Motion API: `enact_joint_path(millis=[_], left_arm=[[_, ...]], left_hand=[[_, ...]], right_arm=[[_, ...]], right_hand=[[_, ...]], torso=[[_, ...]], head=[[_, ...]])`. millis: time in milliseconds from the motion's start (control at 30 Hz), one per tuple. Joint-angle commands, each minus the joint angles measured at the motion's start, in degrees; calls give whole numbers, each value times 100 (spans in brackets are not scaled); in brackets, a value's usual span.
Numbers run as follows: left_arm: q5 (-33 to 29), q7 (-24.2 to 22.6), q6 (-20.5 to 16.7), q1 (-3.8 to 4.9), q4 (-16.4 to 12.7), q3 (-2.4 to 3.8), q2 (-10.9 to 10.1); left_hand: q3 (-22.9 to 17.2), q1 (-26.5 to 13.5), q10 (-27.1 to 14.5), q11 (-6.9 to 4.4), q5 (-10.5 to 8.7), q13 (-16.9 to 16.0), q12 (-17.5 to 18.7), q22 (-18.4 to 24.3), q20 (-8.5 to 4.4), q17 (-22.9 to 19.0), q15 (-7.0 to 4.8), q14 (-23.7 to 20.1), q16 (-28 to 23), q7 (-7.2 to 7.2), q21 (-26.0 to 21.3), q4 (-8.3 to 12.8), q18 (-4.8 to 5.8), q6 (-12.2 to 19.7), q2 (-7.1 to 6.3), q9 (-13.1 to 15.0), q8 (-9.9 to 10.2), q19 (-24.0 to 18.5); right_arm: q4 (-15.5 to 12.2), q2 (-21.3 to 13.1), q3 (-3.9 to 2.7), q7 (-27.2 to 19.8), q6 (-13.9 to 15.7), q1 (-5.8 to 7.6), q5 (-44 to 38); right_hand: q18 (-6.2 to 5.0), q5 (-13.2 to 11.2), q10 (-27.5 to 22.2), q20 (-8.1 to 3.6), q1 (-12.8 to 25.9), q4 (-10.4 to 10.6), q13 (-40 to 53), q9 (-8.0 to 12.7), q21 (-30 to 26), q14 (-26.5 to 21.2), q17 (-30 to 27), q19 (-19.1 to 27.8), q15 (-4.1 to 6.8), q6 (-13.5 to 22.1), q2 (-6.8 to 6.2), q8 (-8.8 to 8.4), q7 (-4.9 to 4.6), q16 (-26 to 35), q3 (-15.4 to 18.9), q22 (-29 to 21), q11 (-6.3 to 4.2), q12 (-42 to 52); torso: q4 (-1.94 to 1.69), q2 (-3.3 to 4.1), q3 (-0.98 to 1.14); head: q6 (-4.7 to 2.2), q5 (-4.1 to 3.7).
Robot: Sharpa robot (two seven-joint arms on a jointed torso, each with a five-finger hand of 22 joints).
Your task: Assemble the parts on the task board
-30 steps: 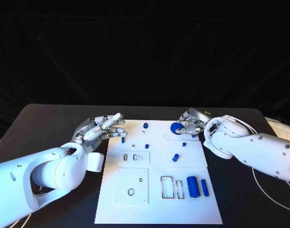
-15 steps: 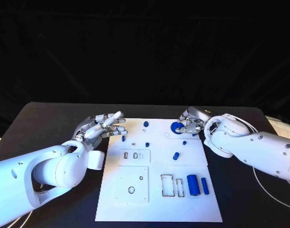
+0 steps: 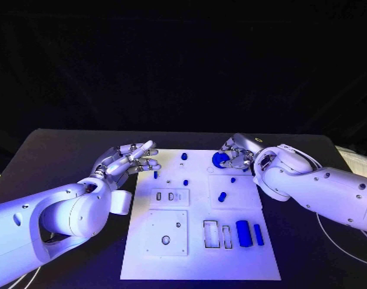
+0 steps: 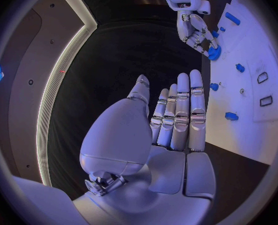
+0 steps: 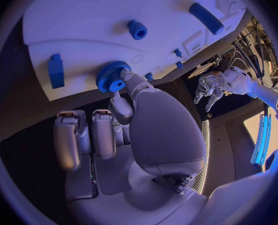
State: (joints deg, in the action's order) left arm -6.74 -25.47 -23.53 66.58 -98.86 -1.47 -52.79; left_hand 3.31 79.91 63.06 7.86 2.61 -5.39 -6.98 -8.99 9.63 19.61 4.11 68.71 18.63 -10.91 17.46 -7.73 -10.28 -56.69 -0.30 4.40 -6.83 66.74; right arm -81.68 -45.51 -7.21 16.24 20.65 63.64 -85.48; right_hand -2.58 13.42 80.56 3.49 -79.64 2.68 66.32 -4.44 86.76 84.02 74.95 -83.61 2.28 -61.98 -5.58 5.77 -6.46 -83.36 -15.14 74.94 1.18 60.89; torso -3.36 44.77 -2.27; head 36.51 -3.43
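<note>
Right hand [image 3: 236,154] pinches a blue gear [image 3: 222,160] at the task board's [image 3: 201,265] upper right, left hand [image 3: 130,160] hovers spread and empty, and most blue parts look unplaced.

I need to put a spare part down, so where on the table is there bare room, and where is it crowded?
Bare black table lies left of the left hand, and also along the far edge behind the task board. The board's far end is crowded: small blue parts, plus the right hand holding the blue gear.

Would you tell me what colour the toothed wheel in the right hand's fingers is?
Blue; the gear held by the right hand shows best in the right wrist view.
</note>
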Motion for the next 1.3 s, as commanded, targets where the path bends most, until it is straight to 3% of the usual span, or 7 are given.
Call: enact_joint_path(millis=[33, 233, 533, 667, 867, 967, 1300], left_arm=[[-11, -20, 123, 5, -4, 4, 21], [-11, -19, 121, 5, 0, 4, 29], [-11, 28, 114, 5, 2, 4, 44], [-11, 35, 107, 5, 0, 4, 45], [-11, 38, 96, 5, 17, 4, 65], [-11, 36, 91, 5, 30, 4, 80], [-11, 26, 101, 3, 60, 3, 106]], left_hand=[[-6, -13, -46, -13, 18, 5, 20, -8, 20, 5, -5, -15, 8, -17, -16, 34, 5, -11, 51, -7, 21, 30], [-6, -13, -46, -13, 18, 5, 20, -8, 20, 5, -5, -15, 8, -17, -16, 34, 5, -11, 51, -7, 21, 30], [-8, -2, -45, -14, 18, 6, 21, -9, 20, 13, -6, -17, 8, -15, -16, 45, 4, -13, 61, -7, 23, 30], [-8, -2, -45, -14, 18, 6, 21, -9, 20, 13, -6, -17, 8, -15, -16, 45, 4, -13, 61, -7, 23, 30], [-10, 15, -49, -12, 18, 8, 25, -10, 20, 24, -6, -20, 7, -19, -17, 62, 4, -9, 69, -9, 30, 30], [-12, 26, -49, -12, 18, 9, 26, -11, 20, 30, -6, -21, 8, -20, -17, 72, 4, -10, 74, -9, 32, 31], [-13, 30, -49, -12, 19, 9, 26, -11, 20, 32, -6, -21, 8, -20, -17, 76, 3, -10, 76, -9, 33, 31]], right_arm=[[-156, 56, -53, -74, 229, 2, -87], [-321, 228, -101, -25, 277, 11, -231], [-398, 620, -102, 123, 126, 17, -539], [-294, 797, -53, 162, 59, 18, -598], [-150, 1029, 37, 198, -7, 17, -678], [-115, 1090, 59, 179, -66, 17, -693], [32, 1220, 121, 262, -167, 16, -797]], right_hand=[[66, 3, 25, 17, 120, 3, 28, -55, 18, 370, 165, -103, 47, -77, 39, 5, 7, -28, -79, 644, 3, 17], [68, -7, 23, 20, 184, 10, 68, -54, 22, 370, 182, -105, 43, -80, 14, -7, 4, -36, -127, 651, 7, 37], [66, -28, 13, 24, 258, 32, 78, -53, 21, 365, 170, -101, 39, -83, 1, -18, 2, -30, -161, 649, 10, 21], [66, -26, 6, 24, 271, 36, 71, -53, 21, 363, 160, -100, 39, -85, 2, -21, 3, -25, -170, 648, 10, 5], [66, -21, 2, 25, 289, 41, 75, -52, 21, 362, 162, -100, 38, -83, -2, -27, 2, -25, -181, 650, 11, 2], [67, -20, -2, 26, 304, 43, 75, -50, 22, 361, 156, -101, 37, -76, -11, -34, -1, -22, -186, 652, 13, -6], [66, -57, -44, 34, 354, 40, 45, -33, 21, 358, 162, -97, 26, -13, -49, -92, -24, -22, -222, 651, 30, -83]], torso=[[-12, 4, -1], [-16, 3, -8], [-23, 5, -17], [-17, 6, -20], [-43, 16, -16], [-47, 25, -23], [-29, 11, -8]], head=[[-17, -12], [-25, 17], [-20, 29], [3, 57], [14, 62], [25, 27], [43, 43]])
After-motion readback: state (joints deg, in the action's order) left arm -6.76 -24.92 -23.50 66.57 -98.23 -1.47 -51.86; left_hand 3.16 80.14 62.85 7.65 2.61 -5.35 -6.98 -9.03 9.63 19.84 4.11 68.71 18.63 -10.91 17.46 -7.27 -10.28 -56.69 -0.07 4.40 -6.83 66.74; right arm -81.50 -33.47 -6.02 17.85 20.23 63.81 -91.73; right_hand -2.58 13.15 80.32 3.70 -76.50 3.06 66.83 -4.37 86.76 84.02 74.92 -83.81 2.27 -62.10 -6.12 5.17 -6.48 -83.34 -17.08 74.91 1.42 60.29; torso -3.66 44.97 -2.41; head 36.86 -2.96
